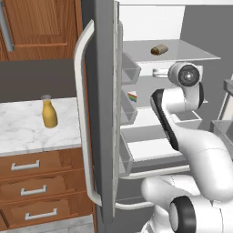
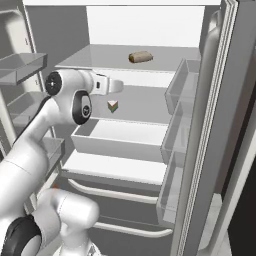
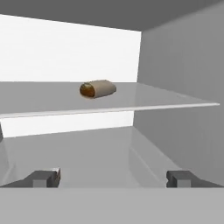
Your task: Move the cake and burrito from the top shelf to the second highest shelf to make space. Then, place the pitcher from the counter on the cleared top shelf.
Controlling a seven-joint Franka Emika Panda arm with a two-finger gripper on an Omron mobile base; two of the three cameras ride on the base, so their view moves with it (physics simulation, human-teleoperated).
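Burrito (image 3: pixel 97 89) sits on the top shelf (image 3: pixel 175 101), upper centre of the hand view, above and ahead of the gripper (image 3: pixel 113 178), a bit left of the midline, its long axis running roughly left-right across the frame. Fingers are spread wide and hold nothing, down at second highest shelf (image 2: pixel 145 102) level. Cake (image 2: pixel 113 106) already lies on that lower shelf, mid-frame in the right base view; pitcher (image 1: pixel 49 112) stands on the counter (image 1: pixel 27 129), left of the left base view.
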